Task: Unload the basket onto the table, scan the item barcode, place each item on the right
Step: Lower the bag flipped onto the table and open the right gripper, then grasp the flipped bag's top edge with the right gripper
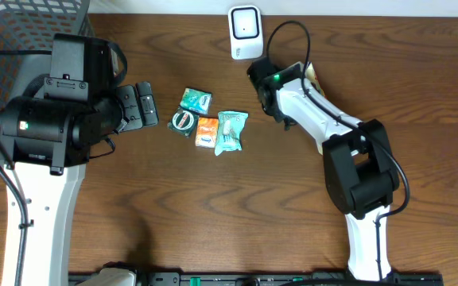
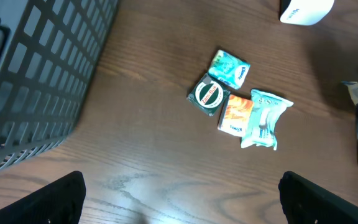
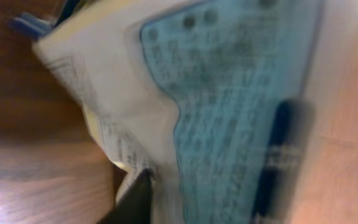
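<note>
Left gripper (image 1: 143, 106) hung over the table (image 1: 133, 206) with its fingers spread wide and nothing between them, just left of a small cluster of packets: a green packet (image 1: 196, 99), a dark round-logo packet (image 1: 183, 121), an orange packet (image 1: 207, 129) and a teal packet (image 1: 230, 131), all touching or overlapping. A grey mesh basket (image 1: 14, 24) sat in the far left corner. The right gripper (image 1: 265, 86) was low over the wood just below the white scanner (image 1: 245, 32), and a pale packet (image 1: 314, 75) showed partly from under that arm; from overhead I could not tell whether the jaws were apart or clamped.

From the left wrist, both dark fingertips (image 2: 55, 199) stood at the bottom corners, well apart, with the four packets lying ahead and the basket (image 2: 42, 81) to the left.

From the right wrist, the pale packet (image 3: 229, 106) filled the blurred frame, a blue printed panel facing the lens. One dark finger (image 3: 135, 202) touched its lower edge; the grip could not be judged.
</note>
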Controlling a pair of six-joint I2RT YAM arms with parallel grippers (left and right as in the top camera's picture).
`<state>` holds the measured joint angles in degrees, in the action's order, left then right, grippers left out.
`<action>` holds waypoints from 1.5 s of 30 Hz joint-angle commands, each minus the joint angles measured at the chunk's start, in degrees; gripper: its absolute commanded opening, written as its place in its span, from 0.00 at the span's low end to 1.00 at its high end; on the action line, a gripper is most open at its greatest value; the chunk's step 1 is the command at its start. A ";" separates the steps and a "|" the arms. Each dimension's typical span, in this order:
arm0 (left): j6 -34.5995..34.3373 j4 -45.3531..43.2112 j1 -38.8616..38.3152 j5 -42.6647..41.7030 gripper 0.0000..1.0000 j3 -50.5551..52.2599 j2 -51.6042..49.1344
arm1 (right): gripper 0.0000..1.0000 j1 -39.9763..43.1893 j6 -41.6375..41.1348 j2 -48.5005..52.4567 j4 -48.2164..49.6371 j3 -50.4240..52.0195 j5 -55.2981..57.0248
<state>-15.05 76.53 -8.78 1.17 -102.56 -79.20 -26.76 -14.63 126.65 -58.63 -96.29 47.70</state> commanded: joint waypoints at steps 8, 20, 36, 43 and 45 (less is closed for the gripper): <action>-0.28 0.22 0.20 -0.37 0.98 0.33 0.13 | 0.53 -7.21 0.04 -1.99 -2.34 -0.74 -23.54; -0.28 0.22 0.20 -0.37 0.97 0.33 0.13 | 0.84 2.49 3.54 -5.53 -10.16 -14.51 -34.84; -0.28 0.22 0.20 -0.37 0.98 0.33 0.13 | 0.07 14.73 12.46 -4.48 0.09 5.68 -65.64; -0.28 0.22 0.20 -0.37 0.98 0.33 0.13 | 0.01 13.81 6.88 -4.83 -0.70 4.72 -65.66; -0.28 0.22 0.20 -0.37 0.98 0.33 0.13 | 0.01 13.99 6.97 -5.31 -4.42 0.83 -65.05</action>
<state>-15.05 76.55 -8.78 1.17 -102.56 -79.20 -12.25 -5.82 121.51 -61.30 -91.74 -16.95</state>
